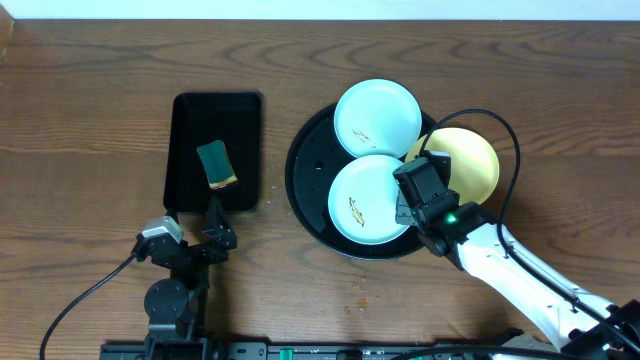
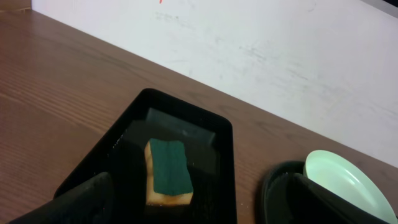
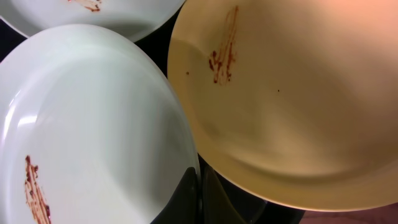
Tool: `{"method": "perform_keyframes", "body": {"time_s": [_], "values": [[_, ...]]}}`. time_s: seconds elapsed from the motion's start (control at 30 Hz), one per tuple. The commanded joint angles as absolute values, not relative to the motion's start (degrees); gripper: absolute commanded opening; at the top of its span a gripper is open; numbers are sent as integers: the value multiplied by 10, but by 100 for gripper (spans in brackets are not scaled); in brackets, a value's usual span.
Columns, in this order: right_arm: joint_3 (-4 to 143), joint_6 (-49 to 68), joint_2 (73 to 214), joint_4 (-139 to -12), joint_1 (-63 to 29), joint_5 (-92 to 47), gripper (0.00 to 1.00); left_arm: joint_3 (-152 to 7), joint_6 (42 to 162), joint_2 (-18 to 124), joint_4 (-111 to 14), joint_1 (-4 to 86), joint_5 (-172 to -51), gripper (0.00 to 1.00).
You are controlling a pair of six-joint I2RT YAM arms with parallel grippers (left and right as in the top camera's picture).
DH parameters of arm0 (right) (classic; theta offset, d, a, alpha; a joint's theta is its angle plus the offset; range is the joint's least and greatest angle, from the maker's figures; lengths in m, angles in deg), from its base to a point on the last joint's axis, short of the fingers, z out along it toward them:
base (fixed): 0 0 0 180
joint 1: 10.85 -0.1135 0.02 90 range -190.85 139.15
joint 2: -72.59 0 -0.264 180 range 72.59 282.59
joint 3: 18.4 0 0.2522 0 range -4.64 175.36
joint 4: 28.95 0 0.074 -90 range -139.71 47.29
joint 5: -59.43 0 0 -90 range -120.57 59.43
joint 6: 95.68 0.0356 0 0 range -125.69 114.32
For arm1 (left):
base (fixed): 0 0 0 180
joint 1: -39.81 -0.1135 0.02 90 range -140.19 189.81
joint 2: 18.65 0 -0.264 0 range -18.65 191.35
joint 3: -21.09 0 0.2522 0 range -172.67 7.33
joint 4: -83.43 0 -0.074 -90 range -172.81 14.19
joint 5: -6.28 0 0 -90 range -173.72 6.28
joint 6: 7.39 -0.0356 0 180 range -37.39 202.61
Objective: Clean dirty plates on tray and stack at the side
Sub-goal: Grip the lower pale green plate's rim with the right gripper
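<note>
The round black tray [image 1: 300, 165] holds two mint plates: a far one [image 1: 377, 118] and a near one [image 1: 365, 200], each with a brown smear. The yellow plate [image 1: 470, 160] leans over the tray's right rim, partly under the mint plates. My right gripper [image 1: 405, 205] is shut on the right rim of the near mint plate [image 3: 93, 124], and its fingers [image 3: 200, 186] pinch the edge beside the smeared yellow plate [image 3: 292, 106]. My left gripper [image 1: 215, 235] is open and empty at the near end of the rectangular tray; its fingers [image 2: 202, 186] frame the sponge.
A rectangular black tray [image 1: 190, 110] stands to the left and holds a green-topped yellow sponge [image 1: 216, 165], also in the left wrist view [image 2: 168, 168]. Small crumbs lie on the wood in front of the round tray [image 1: 358, 290]. A white wall runs along the table's far edge.
</note>
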State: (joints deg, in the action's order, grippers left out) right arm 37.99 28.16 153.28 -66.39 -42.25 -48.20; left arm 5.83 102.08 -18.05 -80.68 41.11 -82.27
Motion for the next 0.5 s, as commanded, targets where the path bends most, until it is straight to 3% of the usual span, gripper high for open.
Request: {"method": "perform_keyframes", "body": {"time_s": [0.0,0.47], "values": [[376,275,1545,-660,-418,-498,1,71,1017,-184,-788,413,-818,88],[376,275,1573,-647,-419,-496,1,71,1017,-184,-788,413,-818,88]]}}
